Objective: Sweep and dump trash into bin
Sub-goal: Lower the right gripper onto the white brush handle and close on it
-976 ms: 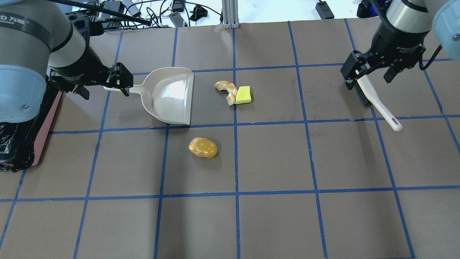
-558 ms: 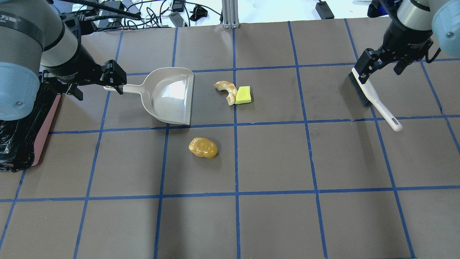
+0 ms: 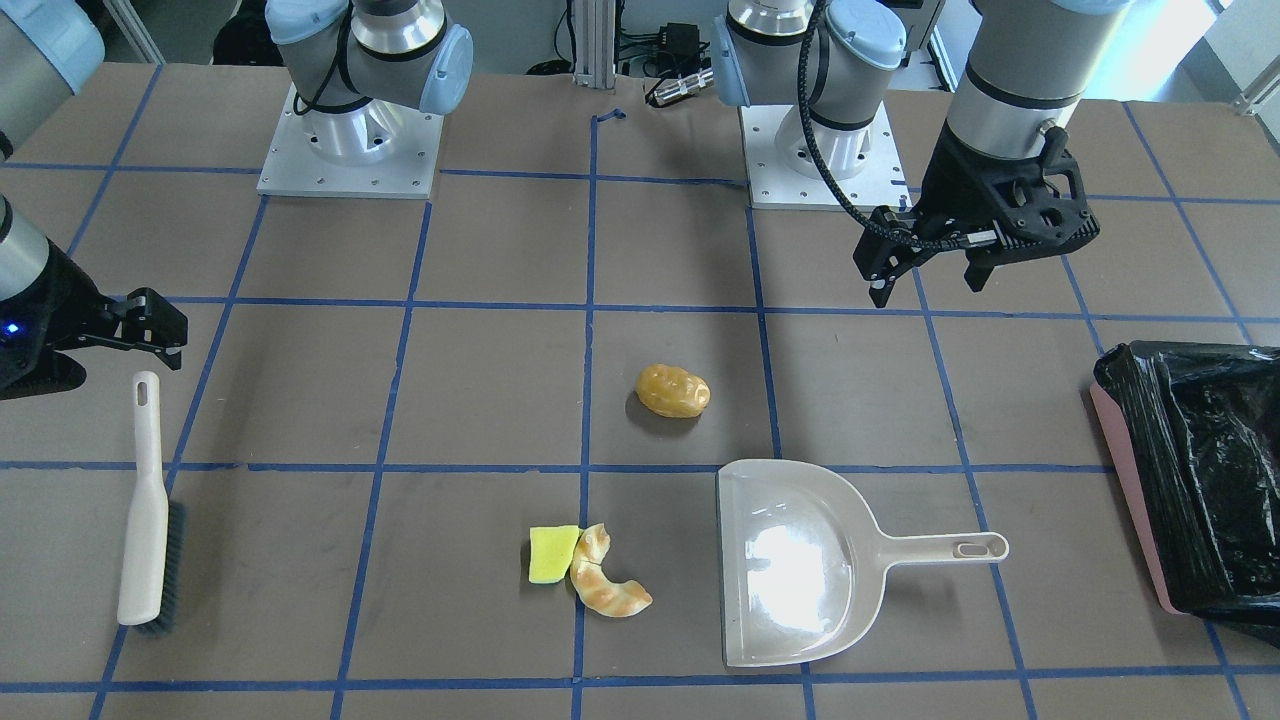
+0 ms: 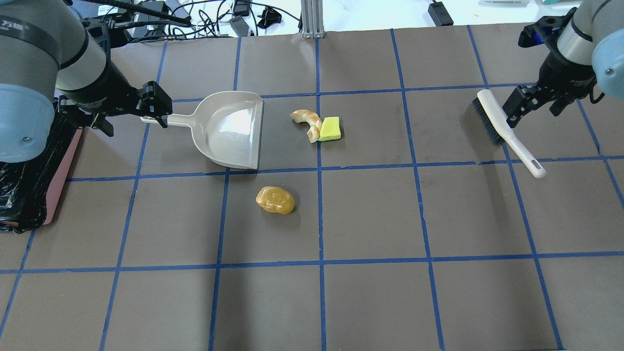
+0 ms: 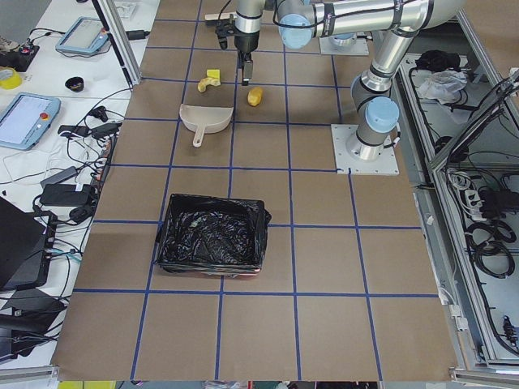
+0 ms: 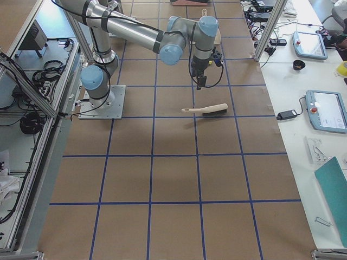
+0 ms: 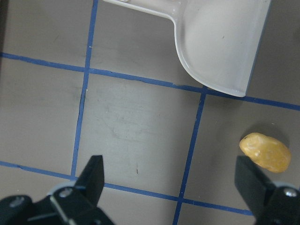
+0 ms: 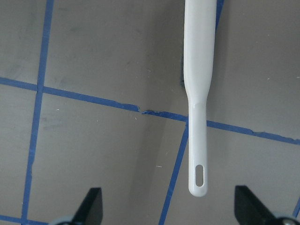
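Note:
The beige dustpan (image 4: 229,129) lies on the mat with its mouth toward the tan croissant (image 4: 307,124) and the yellow sponge piece (image 4: 330,129), which touch each other. The golden-brown roll (image 4: 275,200) lies alone nearer the robot. My left gripper (image 4: 134,121) hangs open and empty above the mat, off the end of the dustpan's handle. A white brush (image 4: 507,131) lies flat at the right. My right gripper (image 4: 534,109) is open beside it, holding nothing. The bin (image 3: 1195,480), pink with a black bag, stands at the table's left end.
Blue tape lines divide the brown mat (image 4: 370,214) into squares. Cables and power bricks (image 4: 234,14) lie beyond the far edge. The arm bases (image 3: 350,140) stand on the robot's side. The near squares of the mat carry nothing.
The left gripper has barely moved, and the right gripper has pulled away from the brush head toward the right. Dustpan, brush and trash have not moved.

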You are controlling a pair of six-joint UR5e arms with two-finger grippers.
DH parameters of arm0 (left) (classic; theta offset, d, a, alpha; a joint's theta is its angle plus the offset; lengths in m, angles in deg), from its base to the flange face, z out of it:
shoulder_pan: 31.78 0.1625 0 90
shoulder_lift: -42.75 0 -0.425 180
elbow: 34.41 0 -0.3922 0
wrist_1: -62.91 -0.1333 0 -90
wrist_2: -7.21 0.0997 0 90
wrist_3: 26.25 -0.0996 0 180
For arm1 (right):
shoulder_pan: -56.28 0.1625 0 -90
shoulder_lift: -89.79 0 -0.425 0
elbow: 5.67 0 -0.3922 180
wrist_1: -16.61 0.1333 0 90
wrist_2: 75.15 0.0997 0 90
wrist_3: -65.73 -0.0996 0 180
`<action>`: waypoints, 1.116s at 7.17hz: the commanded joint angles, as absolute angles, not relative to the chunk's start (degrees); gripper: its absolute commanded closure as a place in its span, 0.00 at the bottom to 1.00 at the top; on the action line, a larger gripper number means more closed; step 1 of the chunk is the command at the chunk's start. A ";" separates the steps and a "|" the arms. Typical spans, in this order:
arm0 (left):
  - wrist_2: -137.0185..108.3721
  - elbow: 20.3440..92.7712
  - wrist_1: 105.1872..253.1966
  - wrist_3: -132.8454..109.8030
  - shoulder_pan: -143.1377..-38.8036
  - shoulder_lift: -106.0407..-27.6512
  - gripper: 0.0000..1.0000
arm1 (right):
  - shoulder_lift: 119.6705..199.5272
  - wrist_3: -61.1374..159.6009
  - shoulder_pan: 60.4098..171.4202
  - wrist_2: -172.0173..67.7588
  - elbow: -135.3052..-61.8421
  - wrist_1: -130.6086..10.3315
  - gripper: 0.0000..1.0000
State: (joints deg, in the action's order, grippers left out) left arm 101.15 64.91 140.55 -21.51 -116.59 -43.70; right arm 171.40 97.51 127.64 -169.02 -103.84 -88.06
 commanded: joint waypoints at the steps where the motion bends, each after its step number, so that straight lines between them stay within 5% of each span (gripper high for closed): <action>1: 101.08 64.90 140.52 -21.51 -116.59 -43.82 0.00 | 171.27 100.70 125.37 -169.37 -106.47 -89.39 0.00; 8: 101.08 64.90 139.38 -21.59 -116.59 -44.26 0.00 | 166.79 103.09 123.08 -169.80 -107.00 -92.55 0.00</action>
